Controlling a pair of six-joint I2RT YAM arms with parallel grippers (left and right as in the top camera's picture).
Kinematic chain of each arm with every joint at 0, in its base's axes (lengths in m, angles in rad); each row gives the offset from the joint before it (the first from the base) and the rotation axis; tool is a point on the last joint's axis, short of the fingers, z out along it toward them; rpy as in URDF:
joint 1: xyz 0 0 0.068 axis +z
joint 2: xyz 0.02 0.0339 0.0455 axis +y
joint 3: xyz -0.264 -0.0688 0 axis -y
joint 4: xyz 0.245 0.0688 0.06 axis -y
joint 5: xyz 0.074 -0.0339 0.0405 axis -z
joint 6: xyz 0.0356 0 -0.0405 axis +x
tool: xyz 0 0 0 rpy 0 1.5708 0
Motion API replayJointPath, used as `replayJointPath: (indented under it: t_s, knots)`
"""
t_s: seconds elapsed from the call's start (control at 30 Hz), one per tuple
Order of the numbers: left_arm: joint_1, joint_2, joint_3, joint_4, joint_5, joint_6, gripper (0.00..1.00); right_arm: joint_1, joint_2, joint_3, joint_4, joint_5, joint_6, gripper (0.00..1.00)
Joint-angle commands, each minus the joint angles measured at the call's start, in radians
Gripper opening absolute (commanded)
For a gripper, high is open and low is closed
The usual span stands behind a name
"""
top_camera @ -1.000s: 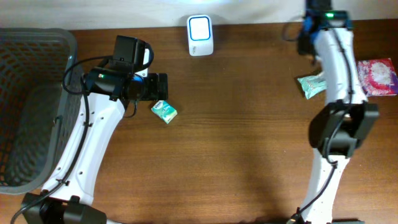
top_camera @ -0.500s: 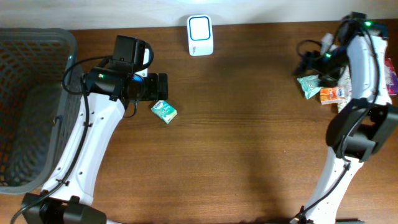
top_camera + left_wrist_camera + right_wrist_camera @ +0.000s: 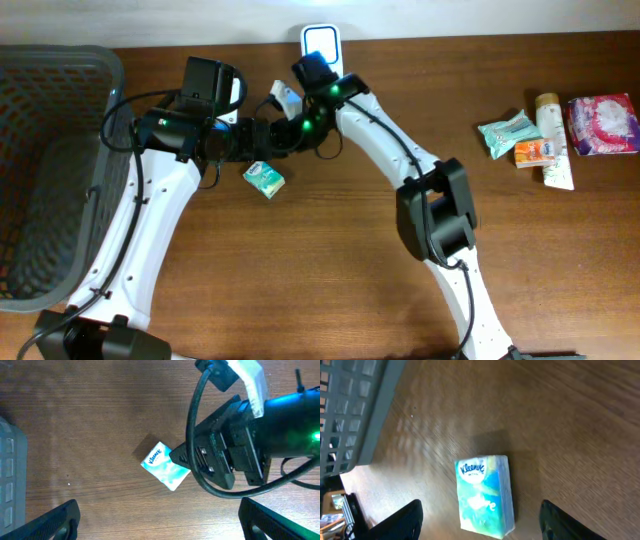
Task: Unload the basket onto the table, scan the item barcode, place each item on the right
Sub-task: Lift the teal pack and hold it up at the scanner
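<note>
Kleenex tissue pack (image 3: 264,179), a small blue-green soft packet with a white logo panel, lies flat on the brown wooden surface (image 3: 330,270), left of centre and in front of the scanner. It is not held by anything.

Your left pincer (image 3: 160,524) hangs above the pack with its two black fingers (image 3: 55,519) spread wide apart, the pack visible below between them.

Your right arm reaches across the surface to the same spot. Your right pincer (image 3: 480,521) also has its fingers (image 3: 402,519) apart, and the pack (image 3: 485,495) lies on the wood between them, untouched as far as you can see. From the left wrist camera, the right arm's black wrist housing (image 3: 235,450), lit green, overlaps the pack's edge.

A white rectangular scanner with a blue-lit window (image 3: 322,55) stands at the far edge. A grey mesh plastic basket (image 3: 50,170) sits at the far left.

At the far right lie a teal packet (image 3: 508,135), an orange packet (image 3: 535,152), a cream tube (image 3: 553,140) and a pink patterned pack (image 3: 603,125).
</note>
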Motion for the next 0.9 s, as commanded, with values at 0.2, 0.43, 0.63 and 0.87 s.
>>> replayJointPath:
  t_s: [0.2, 0.43, 0.63, 0.87]
  knots:
    - [0.0, -0.003, 0.002, -0.001, -0.003, 0.005, 0.99, 0.023, 0.098, -0.022, -0.004, 0.008, 0.01, 0.55]
    - [0.0, -0.003, 0.002, -0.001, -0.003, 0.005, 0.99, 0.065, 0.12, -0.022, -0.02, 0.051, 0.011, 0.18]
    - [0.0, -0.003, 0.002, -0.001, -0.003, 0.005, 0.99, -0.099, 0.09, -0.017, -0.124, -0.397, -0.027, 0.04]
    - [0.0, -0.003, 0.002, -0.001, -0.003, 0.005, 0.99, -0.539, 0.089, -0.017, -0.336, -0.885, -0.29, 0.04]
